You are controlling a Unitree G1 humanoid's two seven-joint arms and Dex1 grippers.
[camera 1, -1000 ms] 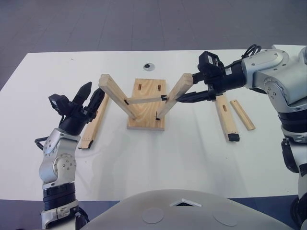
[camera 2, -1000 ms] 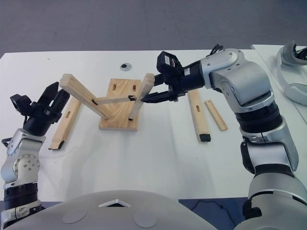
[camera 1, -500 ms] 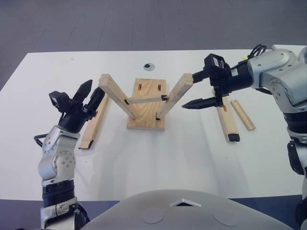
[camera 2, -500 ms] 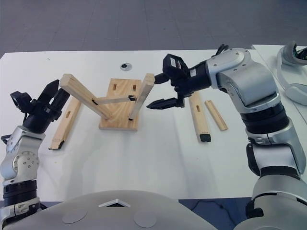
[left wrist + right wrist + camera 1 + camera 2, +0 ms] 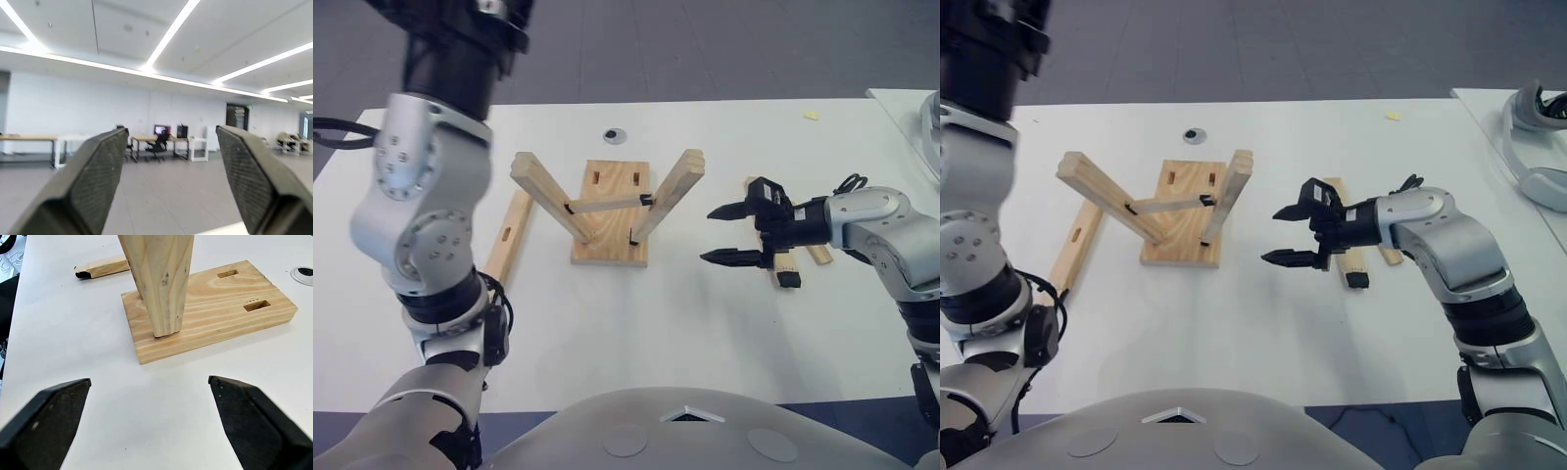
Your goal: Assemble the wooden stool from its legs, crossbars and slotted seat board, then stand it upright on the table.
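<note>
Table (image 5: pixel 607 333) is white, and closest over it the right gripper (image 5: pixel 707 235) hangs with fingers spread wide, nothing in it, a bit right of the seat board (image 5: pixel 610 242). Just behind it lie a spare leg (image 5: pixel 1352 264) and a short crossbar (image 5: pixel 1390 257). Board lies flat with two legs (image 5: pixel 548 194) stuck in, leaning apart in a V, a thin crossbar (image 5: pixel 607 205) joining them. One other leg (image 5: pixel 509 238) lies flat left of it. Left gripper (image 5: pixel 171 129) sits way up high, fingers apart, empty.

Bright even overhead light; ceiling strip lights (image 5: pixel 171 30) glare; soft faint shadows on table (image 5: pixel 705 323)
</note>
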